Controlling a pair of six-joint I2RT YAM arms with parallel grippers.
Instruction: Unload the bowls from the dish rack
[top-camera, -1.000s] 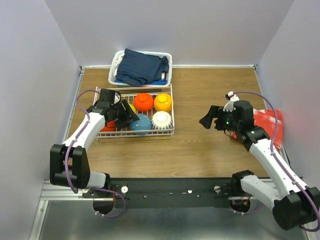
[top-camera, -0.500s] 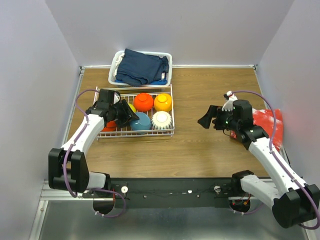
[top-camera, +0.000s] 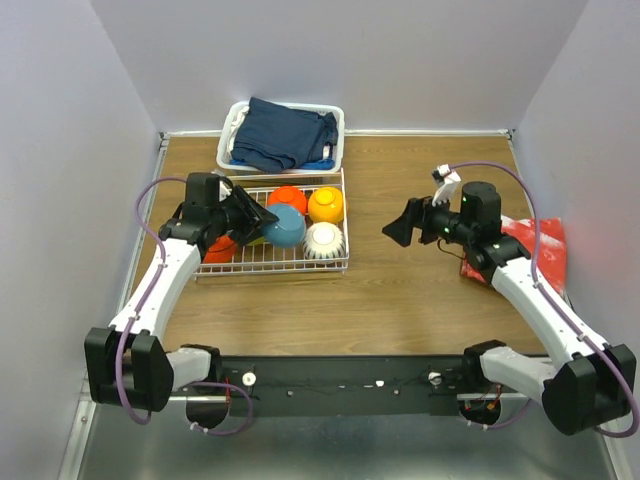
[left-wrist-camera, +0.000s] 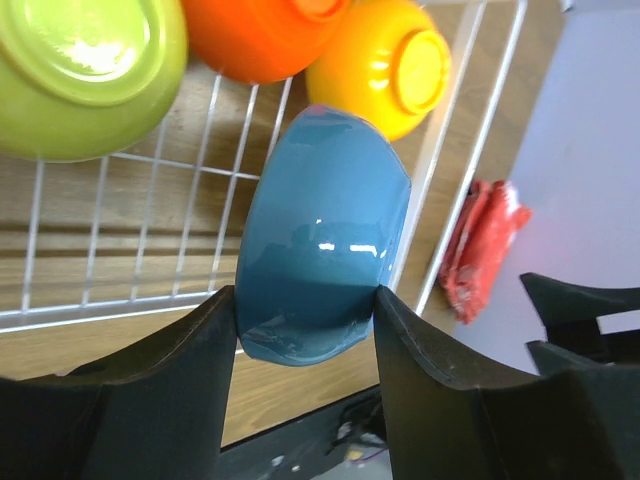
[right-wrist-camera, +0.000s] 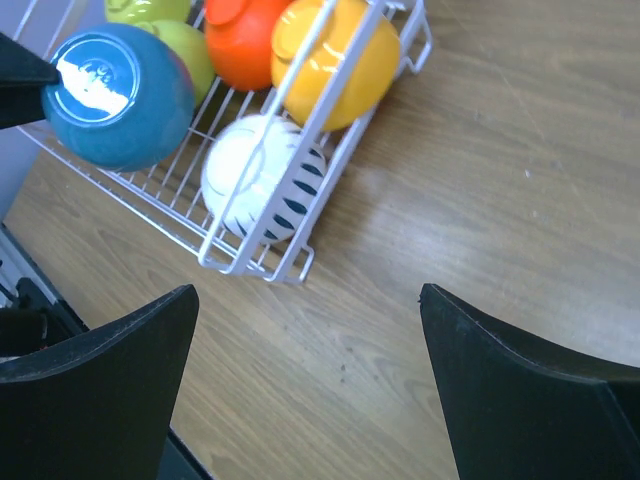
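Left gripper (left-wrist-camera: 305, 305) clamped blue bowl (left-wrist-camera: 325, 230), held high over rack (left-wrist-camera: 470, 130), likely to clear its wire sides. Right gripper (right-wrist-camera: 308, 295) gaped wide, empty, rack ahead.

Small glossy bowls sat in a white wire-grid dish rack (top-camera: 270, 266), one off its floor.
The blue round bowl (left-wrist-camera: 325, 240) was gripped, tipped on its side above the wires. The orange-yellow bowl (top-camera: 325, 205), red-orange bowl (top-camera: 288, 198), white ribbed bowl (top-camera: 323, 240) and lime-green bowl (left-wrist-camera: 85, 70) lay upside down inside.

Pale lilac walls (top-camera: 350, 50) enclose a wood-grain surface (top-camera: 400, 300); grey metal sheet (top-camera: 330, 455) spans the frame's bottom.
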